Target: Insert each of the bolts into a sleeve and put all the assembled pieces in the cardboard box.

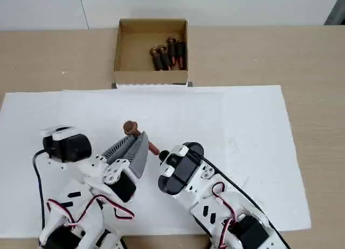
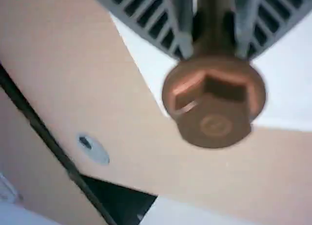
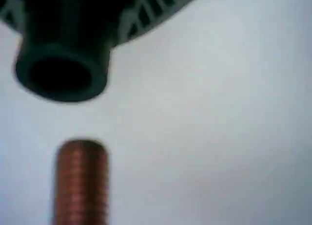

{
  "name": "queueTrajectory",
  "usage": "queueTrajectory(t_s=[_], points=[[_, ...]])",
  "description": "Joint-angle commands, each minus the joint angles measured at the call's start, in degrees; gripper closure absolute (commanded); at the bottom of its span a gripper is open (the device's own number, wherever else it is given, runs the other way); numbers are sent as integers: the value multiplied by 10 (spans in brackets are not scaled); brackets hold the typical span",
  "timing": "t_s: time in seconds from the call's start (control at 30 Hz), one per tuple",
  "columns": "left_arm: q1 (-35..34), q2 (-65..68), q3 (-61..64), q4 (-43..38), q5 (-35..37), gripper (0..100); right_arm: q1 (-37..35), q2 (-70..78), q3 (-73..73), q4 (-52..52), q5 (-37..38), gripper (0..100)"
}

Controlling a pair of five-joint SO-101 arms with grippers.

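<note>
Left wrist view: the left gripper [image 2: 212, 40] is clamping a copper-coloured hex bolt [image 2: 214, 105] by its shank. Its ribbed grey fingers [image 2: 146, 15] are closing on either side just behind the flanged head. Gripping there is leaving the threaded length free, which I judge to be deliberate.

Right wrist view: the right gripper [image 3: 73, 15] is holding a black sleeve [image 3: 61, 71] with the open bore facing outward. The bolt's threaded tip is sitting just apart from that bore, roughly in line with it and not yet entering. Each arm is carrying one half of the assembly, so the insertion step appears to be in hand.

High view: both grippers are meeting near the middle of the white paper sheet [image 1: 242, 141], towards the near edge of the table [image 1: 312, 71]. The bolt is lying diagonally, with its head towards the far edge and its tip towards the right gripper. The cardboard box [image 1: 126, 44] is standing at the sheet's far edge, left of centre. Several assembled pieces [image 1: 168, 54] are lying in its right half.

Materials: the bolt is showing a matt metallic finish, a hexagonal head on a round flange, and fine thread. The sleeve is showing as a dull, smooth, thick-walled tube. The box is brown, low-walled and open-topped.
</note>
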Motion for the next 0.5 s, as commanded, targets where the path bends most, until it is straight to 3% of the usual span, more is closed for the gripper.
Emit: queueTrajectory(t_s=[0.0,0.47], points=[[14,-7,-29,2,4,994,-3,-7,-7,-15,7,995],[18,-6,0,-2,4,994,-3,-8,-7,-45,43,995]])
